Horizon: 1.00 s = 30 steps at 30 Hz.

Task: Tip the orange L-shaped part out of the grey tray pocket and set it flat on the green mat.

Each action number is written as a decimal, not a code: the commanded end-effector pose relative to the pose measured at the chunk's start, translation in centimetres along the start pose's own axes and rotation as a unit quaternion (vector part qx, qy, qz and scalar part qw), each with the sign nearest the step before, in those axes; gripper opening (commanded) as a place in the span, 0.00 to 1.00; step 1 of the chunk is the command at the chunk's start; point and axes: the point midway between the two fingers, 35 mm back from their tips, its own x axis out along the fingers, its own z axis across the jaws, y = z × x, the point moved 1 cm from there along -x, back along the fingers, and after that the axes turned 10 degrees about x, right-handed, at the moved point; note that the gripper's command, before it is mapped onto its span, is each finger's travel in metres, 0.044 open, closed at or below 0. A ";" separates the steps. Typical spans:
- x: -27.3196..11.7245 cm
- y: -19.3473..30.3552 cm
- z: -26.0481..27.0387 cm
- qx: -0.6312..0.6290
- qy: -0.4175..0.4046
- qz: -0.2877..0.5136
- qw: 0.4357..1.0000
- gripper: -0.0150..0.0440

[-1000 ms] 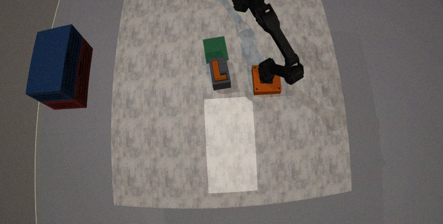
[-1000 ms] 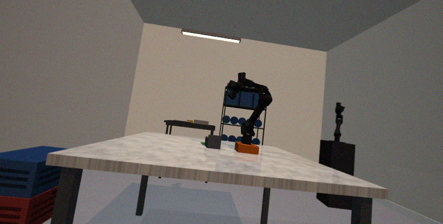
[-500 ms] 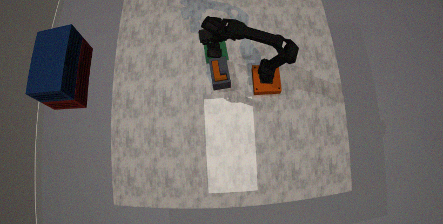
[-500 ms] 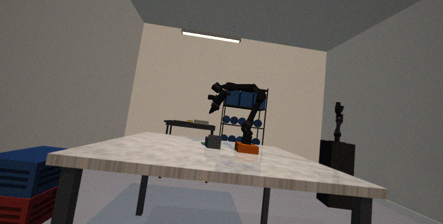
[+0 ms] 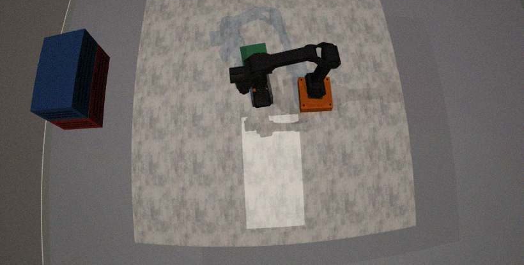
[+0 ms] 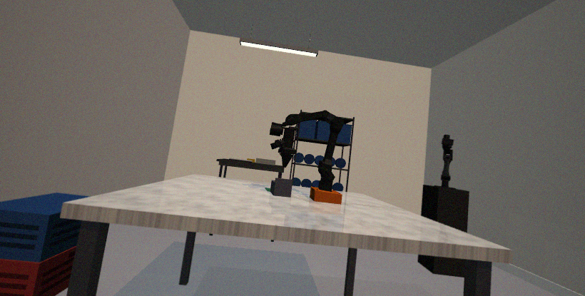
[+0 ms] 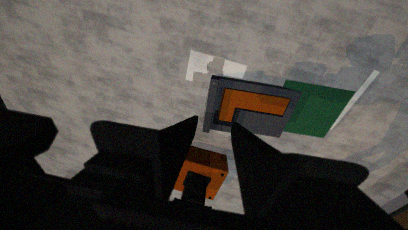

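- The orange L-shaped part lies flat and flush in the pocket of the grey tray.
- The tray sits near the table's middle, beside the arm's orange base.
- The green mat lies flat, touching the tray's far side.

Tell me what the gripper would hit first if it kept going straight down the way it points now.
Probably the grey tray or the orange L-shaped part flush in its pocket; the partly closed, empty gripper hangs above them, though depth is unclear.
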 end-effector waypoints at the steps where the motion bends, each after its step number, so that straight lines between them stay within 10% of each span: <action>1: 0.6 0.2 0.2 0.003 -0.001 0.011 1.000 0.56; 9: 7.5 0.4 0.2 0.003 -0.001 0.011 1.000 0.56; 30: 10.0 0.4 0.3 0.003 -0.001 0.011 1.000 0.56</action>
